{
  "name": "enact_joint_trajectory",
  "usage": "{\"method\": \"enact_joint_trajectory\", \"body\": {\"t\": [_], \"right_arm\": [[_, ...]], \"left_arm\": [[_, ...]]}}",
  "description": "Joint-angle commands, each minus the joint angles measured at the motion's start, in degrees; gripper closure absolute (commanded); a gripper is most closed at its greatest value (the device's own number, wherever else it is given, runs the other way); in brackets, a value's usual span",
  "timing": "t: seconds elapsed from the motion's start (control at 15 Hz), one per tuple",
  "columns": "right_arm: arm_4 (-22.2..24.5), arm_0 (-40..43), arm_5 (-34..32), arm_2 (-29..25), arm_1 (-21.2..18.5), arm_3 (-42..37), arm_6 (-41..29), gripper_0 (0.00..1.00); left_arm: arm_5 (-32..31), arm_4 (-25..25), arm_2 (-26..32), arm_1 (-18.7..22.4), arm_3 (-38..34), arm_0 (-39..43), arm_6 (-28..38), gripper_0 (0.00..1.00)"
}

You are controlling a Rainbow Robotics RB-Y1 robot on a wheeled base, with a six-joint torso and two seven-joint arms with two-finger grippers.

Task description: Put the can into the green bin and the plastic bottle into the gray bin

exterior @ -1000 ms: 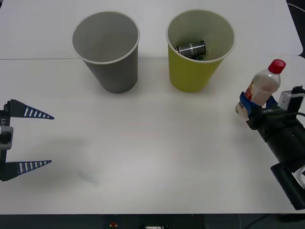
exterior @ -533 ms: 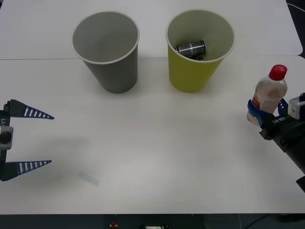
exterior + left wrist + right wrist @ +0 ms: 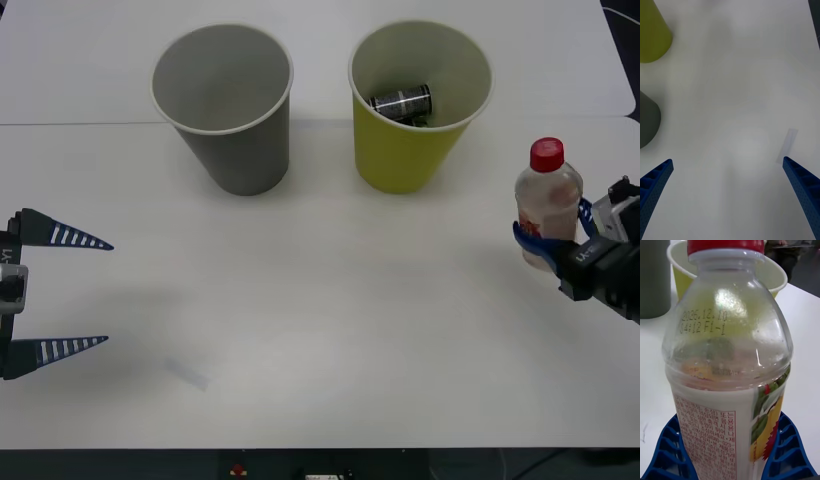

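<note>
The plastic bottle (image 3: 546, 200), clear with a red cap, is held upright above the table's right side with my right gripper (image 3: 549, 241) shut around its lower body. In the right wrist view the bottle (image 3: 728, 363) sits between the blue fingers (image 3: 666, 450). The can (image 3: 401, 102) lies on its side inside the green bin (image 3: 415, 150) at the back right of centre. The gray bin (image 3: 235, 140) stands to the left of it and looks hollow. My left gripper (image 3: 60, 292) is open at the table's left edge, holding nothing.
The white table (image 3: 330, 320) has wide free room in the middle and front. A faint strip mark (image 3: 187, 373) lies on the surface near the left gripper. The green bin (image 3: 651, 33) and the gray bin (image 3: 647, 120) appear in the left wrist view.
The right gripper has shifted with the bottle, first toward the right edge, then back a little. The bottle has gone from tilted to upright. The left arm has stayed still.
</note>
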Motion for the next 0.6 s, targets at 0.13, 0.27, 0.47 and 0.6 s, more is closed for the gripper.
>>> {"method": "enact_joint_trajectory", "body": {"t": [0.13, 0.27, 0.47, 0.6], "right_arm": [[7.80, -3.62, -22.84, -7.92, 5.96, -7.53, -0.19, 1.00], [8.59, -6.78, -33.39, -10.82, 8.42, -9.73, -0.72, 1.00], [9.47, -11.88, -45.78, -12.66, 9.91, -12.63, -5.29, 1.00], [10.26, -14.43, -52.02, -12.75, 9.91, -16.06, -12.23, 1.00]], "left_arm": [[0.00, 0.00, 0.00, 0.00, 0.00, 0.00, 0.00, 0.00], [0.00, 0.00, 0.00, 0.00, 0.00, 0.00, 0.00, 0.00], [0.00, 0.00, 0.00, 0.00, 0.00, 0.00, 0.00, 0.00], [0.00, 0.00, 0.00, 0.00, 0.00, 0.00, 0.00, 0.00]]}}
